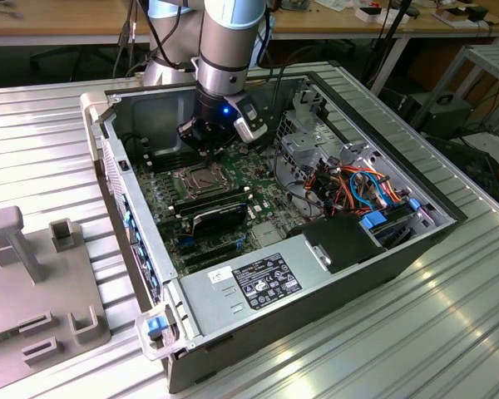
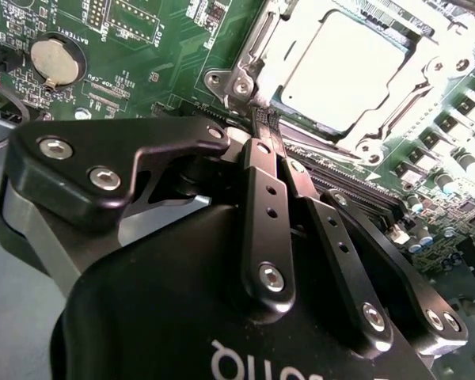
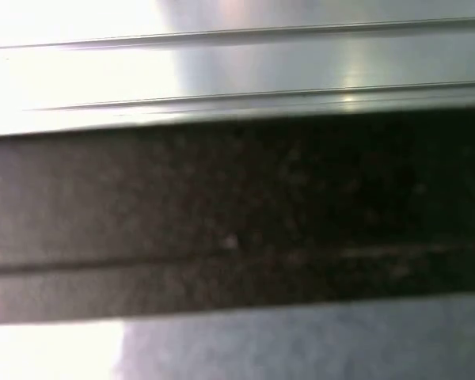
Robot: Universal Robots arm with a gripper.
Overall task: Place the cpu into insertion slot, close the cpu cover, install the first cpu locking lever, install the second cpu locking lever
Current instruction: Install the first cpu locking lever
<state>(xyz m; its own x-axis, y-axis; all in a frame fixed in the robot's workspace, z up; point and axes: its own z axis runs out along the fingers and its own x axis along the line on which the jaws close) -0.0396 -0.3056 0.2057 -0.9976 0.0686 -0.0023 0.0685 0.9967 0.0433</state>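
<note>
Cpu (image 2: pixel 344 67) sits in insertion slot (image 1: pixel 201 180), cpu cover (image 2: pixel 249 59) lying down over its edges. Gripper (image 2: pixel 267 120) at slot corner, jaws together, probably to push as one narrow tip.

gripper (image 1: pixel 201 152) inside open computer case (image 1: pixel 299 320) | just beside insertion slot (image 1: pixel 184 186) | cpu (image 1: pixel 201 178) seated

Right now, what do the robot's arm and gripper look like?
The arm is a silver-grey tube with black cables running beside it and a blue light near the wrist. The gripper is matte black, with jointed finger links fastened by silver screws and white lettering on its body.
</note>
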